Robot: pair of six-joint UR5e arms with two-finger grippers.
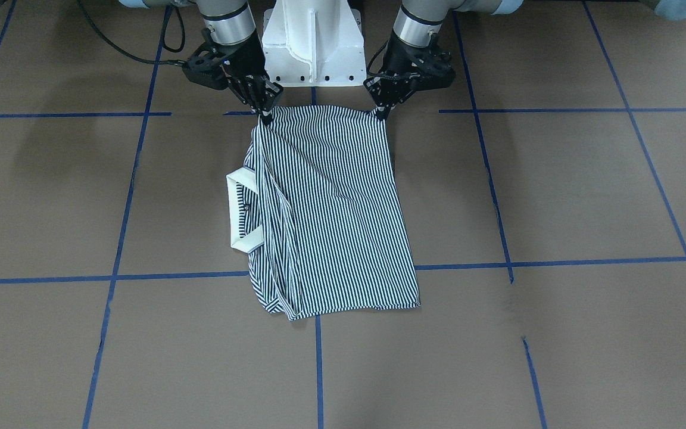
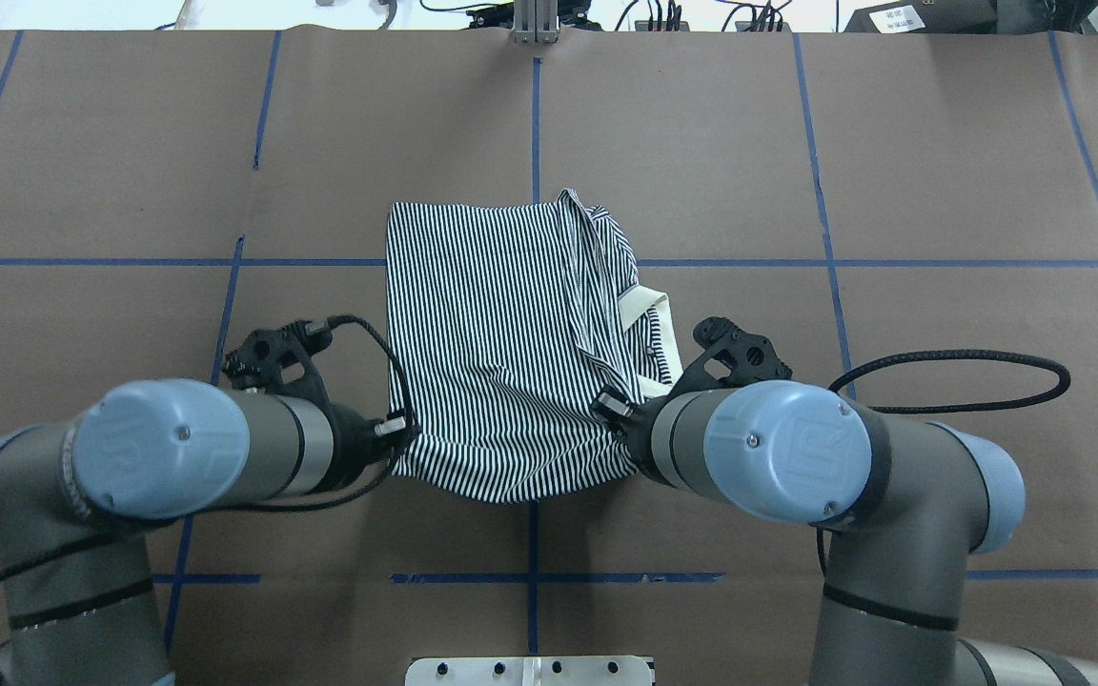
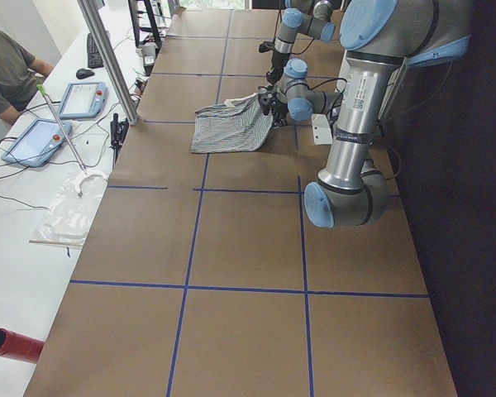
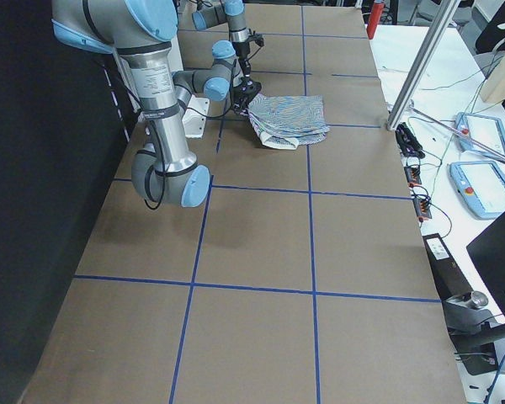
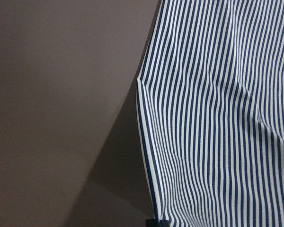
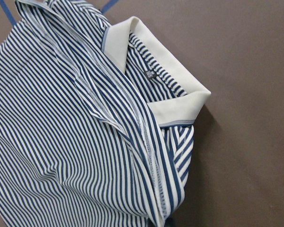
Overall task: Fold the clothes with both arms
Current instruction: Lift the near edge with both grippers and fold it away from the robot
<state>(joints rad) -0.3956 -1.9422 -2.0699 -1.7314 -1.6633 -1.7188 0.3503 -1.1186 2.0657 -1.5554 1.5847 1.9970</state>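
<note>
Holding the shirt [image 1: 331,208] by its edge nearest to me, I have both pincers closed on cloth. My left pincer [image 1: 383,114] pinches one corner of this edge. My right pincer [image 1: 266,116] pinches the other corner, on the side of the collar [image 1: 237,208]. Each one is nearly shut, with only striped cloth in its grip. The held edge is a little raised: in the left wrist view the cloth throws a shadow on the tabletop [image 1: 557,190] under it. The rest of the shirt lies on the tabletop, reaching away from me, and its far edge rests flat.

About the progress, I judge it to be around the middle. The shirt is already narrow. No sleeve sticks out, seams show on top near the collar, and the collar comes out at one side only. So the side folds seem done. What is left, I think, is to carry the held edge over to the far edge. After that the cloth needs smoothing, because it has wrinkles and the far corner near the collar looks untidy.

No basket or box shows in any view, so I suppose the folded shirt is to remain on the tabletop.
</note>
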